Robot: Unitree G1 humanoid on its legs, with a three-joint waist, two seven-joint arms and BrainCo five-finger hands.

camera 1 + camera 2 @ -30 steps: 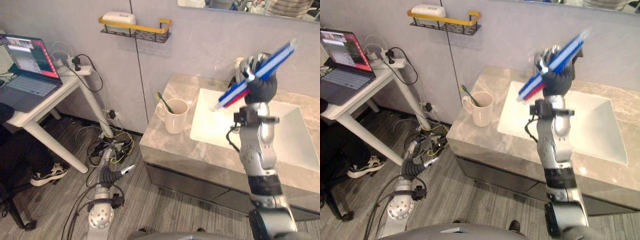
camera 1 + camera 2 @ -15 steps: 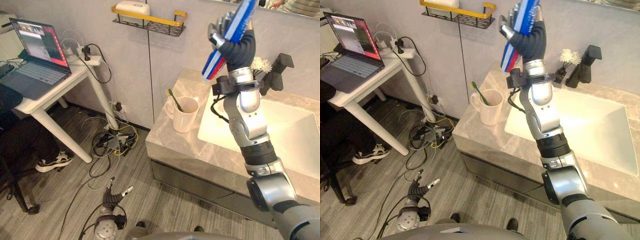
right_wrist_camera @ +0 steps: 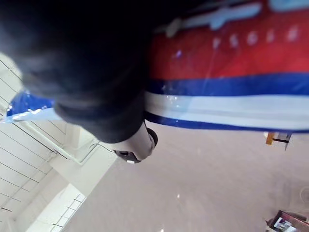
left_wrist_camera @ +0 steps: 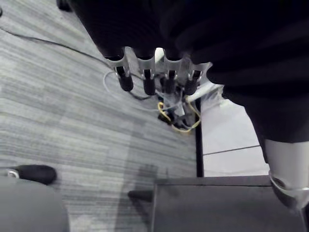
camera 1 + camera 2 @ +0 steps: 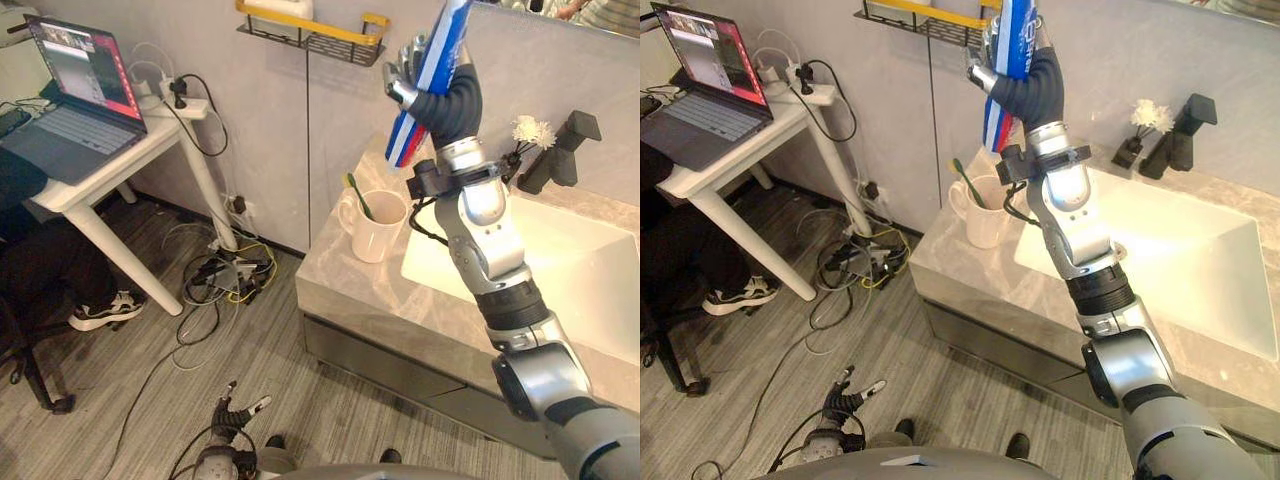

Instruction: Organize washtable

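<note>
Left hand (image 5: 232,412): lowest and nearest item, hanging well above the grey plank floor (image 5: 150,370); fingers (image 4: 145,77) straight and relaxed, spread apart, holding nothing.

Person's shoe (image 5: 100,310): white and black, on the floor under the white worktop (image 5: 90,180) at the robot's left. Open laptop (image 5: 75,100) on that worktop, screen lit.

Tangle of cables (image 5: 225,275): yellow, white and black, on the floor against the wall, between the white worktop's legs and the vanity.

Marble worktop (image 5: 350,290): grey-beige, veined, above a dark cabinet front, carrying the items below.

Mug (image 5: 378,232): cream, upright, near the worktop's left rear corner, just beside the basin (image 5: 560,270). Green toothbrush (image 5: 358,195) stands in it, leaning towards the wall.

Basin: white, rectangular, sunk into the worktop to the right of the mug.

Right hand (image 5: 458,100): raised high above the mug and the basin's left edge, forearm nearly upright; fingers curled round the toothpaste tube (image 5: 408,135).

Toothpaste tube: blue, white and red, held clear of the worktop, steeply tilted, its lower end pointing down towards the mug, its upper end running out of sight. Seen close in the right wrist view (image 3: 231,87), crossing the palm.

Faucet (image 5: 562,150): black, angular, at the basin's rear edge. White flower (image 5: 530,130) just beside it, on its left.

Wire shelf (image 5: 315,30): black with yellow rail, fixed to the wall above and left of the mug.
</note>
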